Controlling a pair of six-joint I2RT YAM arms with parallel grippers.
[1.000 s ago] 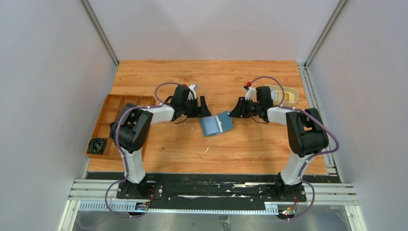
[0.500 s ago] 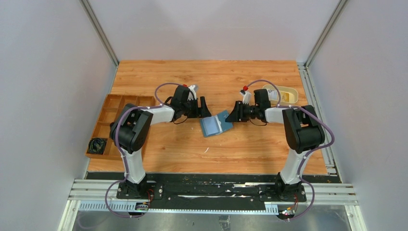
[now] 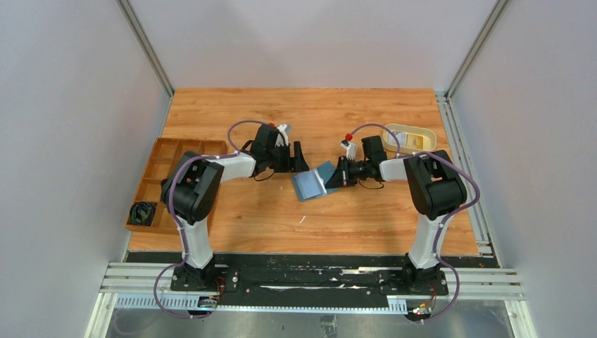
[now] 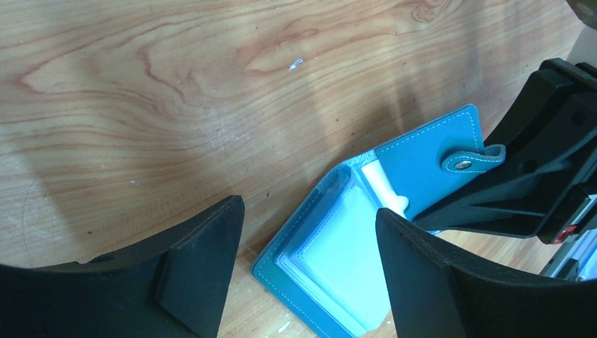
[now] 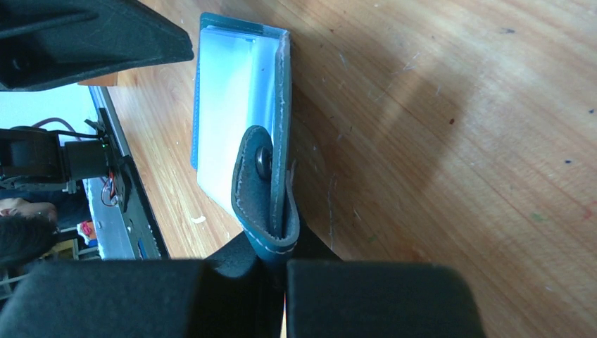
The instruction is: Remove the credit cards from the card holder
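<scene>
The blue card holder (image 3: pixel 313 184) lies open on the wooden table between both arms. Its cover with the snap tab (image 4: pixel 464 160) stands raised. Whitish cards in clear sleeves (image 4: pixel 352 264) fill the lower half; they also show in the right wrist view (image 5: pixel 225 105). My right gripper (image 3: pixel 338 174) is shut on the raised cover's edge by the tab (image 5: pixel 257 183), and its jaws meet around the cover (image 5: pixel 285 257). My left gripper (image 3: pixel 298 156) is open and empty, low over the holder's left half, with its fingers astride that half (image 4: pixel 310 210).
A cream oval dish (image 3: pixel 427 134) with flat whitish and yellow pieces inside sits at the back right. A brown wooden compartment tray (image 3: pixel 156 176) stands at the left edge, with a dark coiled thing (image 3: pixel 143 212) in its near compartment.
My right gripper has moved left and down to the card holder and has closed on its cover's edge. My left arm and the holder's lower half have stayed put.
</scene>
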